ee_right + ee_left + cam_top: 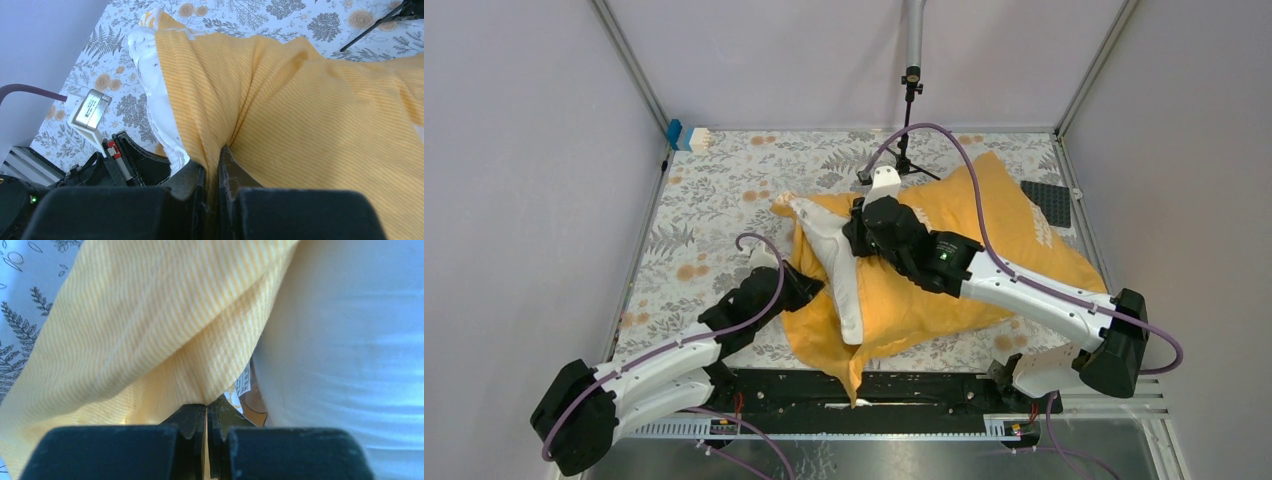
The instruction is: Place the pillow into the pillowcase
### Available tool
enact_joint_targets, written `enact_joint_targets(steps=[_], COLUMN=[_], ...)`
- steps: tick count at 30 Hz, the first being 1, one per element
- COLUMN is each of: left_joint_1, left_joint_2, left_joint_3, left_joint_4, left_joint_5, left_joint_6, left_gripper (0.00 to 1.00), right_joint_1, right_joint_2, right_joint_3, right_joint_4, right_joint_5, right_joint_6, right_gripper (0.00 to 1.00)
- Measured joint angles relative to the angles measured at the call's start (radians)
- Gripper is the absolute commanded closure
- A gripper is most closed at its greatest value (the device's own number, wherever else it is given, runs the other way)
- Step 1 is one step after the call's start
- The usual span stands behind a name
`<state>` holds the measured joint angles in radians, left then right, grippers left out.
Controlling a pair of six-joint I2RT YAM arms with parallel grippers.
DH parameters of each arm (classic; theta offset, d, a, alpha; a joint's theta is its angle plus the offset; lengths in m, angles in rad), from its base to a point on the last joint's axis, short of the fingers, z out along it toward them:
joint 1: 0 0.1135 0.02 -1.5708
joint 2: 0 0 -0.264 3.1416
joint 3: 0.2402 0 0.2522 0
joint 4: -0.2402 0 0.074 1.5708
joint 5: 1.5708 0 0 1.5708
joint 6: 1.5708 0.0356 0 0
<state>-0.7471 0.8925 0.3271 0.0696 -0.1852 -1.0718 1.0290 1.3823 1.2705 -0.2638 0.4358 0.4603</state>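
Note:
The orange-yellow pillowcase (pixel 954 260) lies plump across the middle of the table, with most of the white pillow (pixel 839 270) inside it. A white strip of the pillow shows at the case's open left end. My left gripper (pixel 812 287) is at that opening's near-left side, shut on a fold of the pillowcase (pixel 150 330) beside the pillow (pixel 350 340). My right gripper (pixel 856 235) sits on top near the opening, shut on a pinch of the pillowcase (pixel 310 115). The pillow (pixel 160 110) bulges out just left of it.
A floral cloth (pixel 714 200) covers the table. A black tripod stand (pixel 909 120) rises at the back centre. A black pad (pixel 1052 203) lies at the right edge and a blue and white block (pixel 689 137) at the back left. Grey walls close in three sides.

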Motion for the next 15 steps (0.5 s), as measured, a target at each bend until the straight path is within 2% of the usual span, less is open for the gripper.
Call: enact_joint_targets(steps=[7,9,12,15], left_joint_1=[0.01,0.011,0.012,0.012], left_joint_2=[-0.08,-0.082,-0.081,-0.082], left_joint_3=[-0.091,-0.104,-0.12,-0.129], left_joint_4=[0.006,0.002,0.002,0.0], left_joint_5=[0.032,0.033,0.036,0.042], left_joint_6=[0.001,0.001,0.0,-0.003], left_gripper=[0.92,0.93,1.0,0.98], right_joint_1=[-0.005,-0.011,-0.022,-0.031], right_joint_2=[0.006,0.008,0.008,0.008], right_joint_3=[-0.089,-0.135,-0.192,-0.218], right_joint_4=[0.072,0.09,0.105,0.134], right_joint_5=[-0.049,-0.066,-0.093,-0.12], right_joint_6=[0.005,0.008,0.02,0.036], right_gripper=[1.0,1.0,1.0,1.0])
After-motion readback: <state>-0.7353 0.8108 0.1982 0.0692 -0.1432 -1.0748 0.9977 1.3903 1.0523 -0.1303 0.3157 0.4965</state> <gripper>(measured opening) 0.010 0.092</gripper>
